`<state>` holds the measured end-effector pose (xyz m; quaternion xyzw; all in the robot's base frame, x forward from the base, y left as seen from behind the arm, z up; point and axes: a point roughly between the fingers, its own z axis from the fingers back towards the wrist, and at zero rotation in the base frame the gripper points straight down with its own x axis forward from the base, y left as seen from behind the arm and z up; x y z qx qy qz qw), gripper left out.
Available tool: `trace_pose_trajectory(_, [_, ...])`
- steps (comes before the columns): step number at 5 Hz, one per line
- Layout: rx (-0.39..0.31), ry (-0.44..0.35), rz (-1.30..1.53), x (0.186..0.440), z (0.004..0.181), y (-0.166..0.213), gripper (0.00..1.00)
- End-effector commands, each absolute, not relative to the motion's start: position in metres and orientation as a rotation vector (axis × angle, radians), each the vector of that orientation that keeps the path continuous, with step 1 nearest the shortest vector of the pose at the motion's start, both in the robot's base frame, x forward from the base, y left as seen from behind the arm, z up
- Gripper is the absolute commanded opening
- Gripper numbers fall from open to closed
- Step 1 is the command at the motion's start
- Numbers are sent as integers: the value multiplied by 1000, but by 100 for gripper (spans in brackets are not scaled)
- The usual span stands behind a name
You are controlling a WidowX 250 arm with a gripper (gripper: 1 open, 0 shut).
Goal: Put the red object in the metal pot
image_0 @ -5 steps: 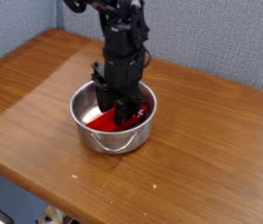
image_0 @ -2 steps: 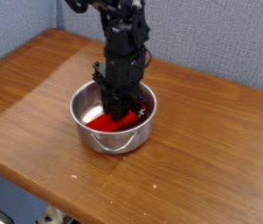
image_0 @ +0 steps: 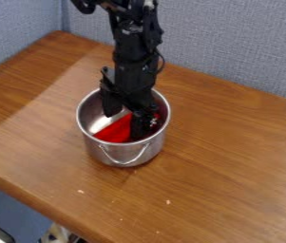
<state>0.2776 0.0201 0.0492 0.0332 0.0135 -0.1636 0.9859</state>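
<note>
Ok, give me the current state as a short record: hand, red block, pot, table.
hand: pointing straight down, lowered into the pot, fingers spread open
red block: inside the pot, lying on the bottom, partly hidden by the hand
contact: cannot tell whether the fingers touch the block
pot: metal, upright, near the middle of the table
table: wooden, nothing else on it in view
task state: block is in the pot; hand not yet lifted out
</note>
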Motion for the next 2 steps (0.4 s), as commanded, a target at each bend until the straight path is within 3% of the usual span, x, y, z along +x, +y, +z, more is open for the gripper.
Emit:
trace_pose_trajectory(1, [84,-18,-336,289,58,21,100])
trace_pose_trajectory(2, [83,-17,-335,290,56,21,0])
